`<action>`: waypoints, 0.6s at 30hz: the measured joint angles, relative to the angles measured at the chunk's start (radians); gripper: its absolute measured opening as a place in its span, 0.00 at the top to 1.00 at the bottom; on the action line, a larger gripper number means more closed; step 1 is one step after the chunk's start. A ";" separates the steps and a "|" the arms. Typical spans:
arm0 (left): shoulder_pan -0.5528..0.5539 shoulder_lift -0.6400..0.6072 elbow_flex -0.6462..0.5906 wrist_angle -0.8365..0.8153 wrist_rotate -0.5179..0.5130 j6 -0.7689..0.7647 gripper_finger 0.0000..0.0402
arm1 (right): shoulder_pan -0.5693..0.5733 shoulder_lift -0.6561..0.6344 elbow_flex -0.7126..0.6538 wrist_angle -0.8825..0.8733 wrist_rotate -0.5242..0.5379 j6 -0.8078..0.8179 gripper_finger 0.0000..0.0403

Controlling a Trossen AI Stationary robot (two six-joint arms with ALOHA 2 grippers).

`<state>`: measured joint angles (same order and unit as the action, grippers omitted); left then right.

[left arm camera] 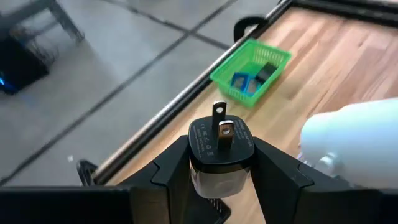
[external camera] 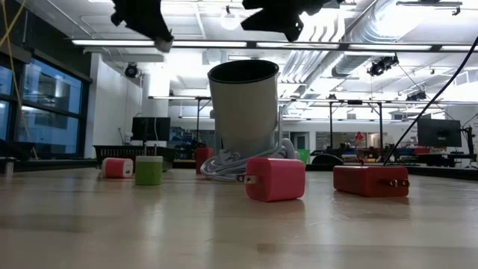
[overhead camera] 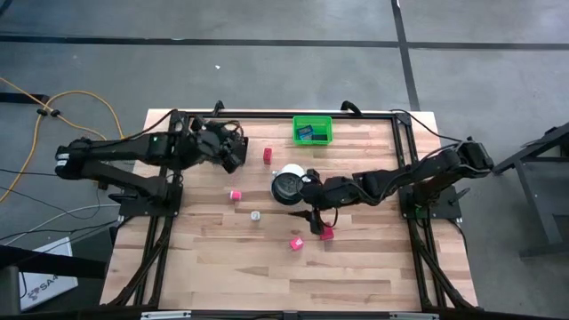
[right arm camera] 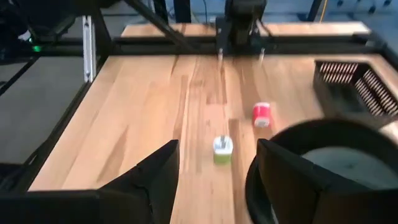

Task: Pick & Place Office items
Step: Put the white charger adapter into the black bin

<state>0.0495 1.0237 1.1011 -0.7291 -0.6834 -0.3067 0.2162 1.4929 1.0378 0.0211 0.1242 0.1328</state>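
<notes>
Between the fingers of the left end effector [left arm camera: 221, 180] sits a black plug-in charger [left arm camera: 221, 142], pinched at its sides with the two metal prongs pointing away from the wrist; that grip leaves the body free to drop straight out once the fingers part. Ahead of this end effector, across a strip of bare wood, lies the green bin [left arm camera: 252, 70], already holding a few blue and dark flat pieces, but the charger looks bound for the black mesh basket just below. I judge this the carry stage of one placement.

Over by the right end effector [overhead camera: 313, 216], nothing is gripped: its fingers stand spread and empty above the surface [overhead camera: 356, 267]. Just beside it stands the white cup [overhead camera: 288, 186] with a white cable [external camera: 224, 166] coiled at its base. Well below its fingertips lies a pink charger [overhead camera: 326, 233], with a second pink one [overhead camera: 295, 244] close by, which suggests it is lined up for the next pick. Farther ahead of it sit a green-and-white charger [right arm camera: 222, 149] and a pink-and-white one [right arm camera: 262, 114], both well apart from the fingers. One more red piece [overhead camera: 267, 155] lies between the left end effector and the bin.
</notes>
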 joint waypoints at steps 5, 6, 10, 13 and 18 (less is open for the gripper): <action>0.137 0.000 -0.074 0.013 0.125 0.003 0.65 | 0.034 0.000 0.000 -0.035 0.000 0.032 0.50; 0.162 0.000 -0.094 0.031 0.139 0.003 0.65 | 0.042 0.000 0.000 -0.035 0.000 0.032 0.50; 0.258 0.000 -0.178 0.121 0.219 0.007 0.65 | 0.074 0.000 0.000 -0.035 0.005 0.032 0.50; 0.331 0.000 -0.243 0.198 0.301 0.010 0.65 | 0.096 0.000 0.000 -0.035 0.007 0.032 0.50; 0.437 0.000 -0.339 0.277 0.373 -0.010 0.65 | 0.127 0.000 0.000 -0.038 0.008 0.032 0.50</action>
<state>0.4870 1.0233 0.7624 -0.4524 -0.3101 -0.3172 0.3431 1.4929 1.0378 -0.0167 0.1322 0.1650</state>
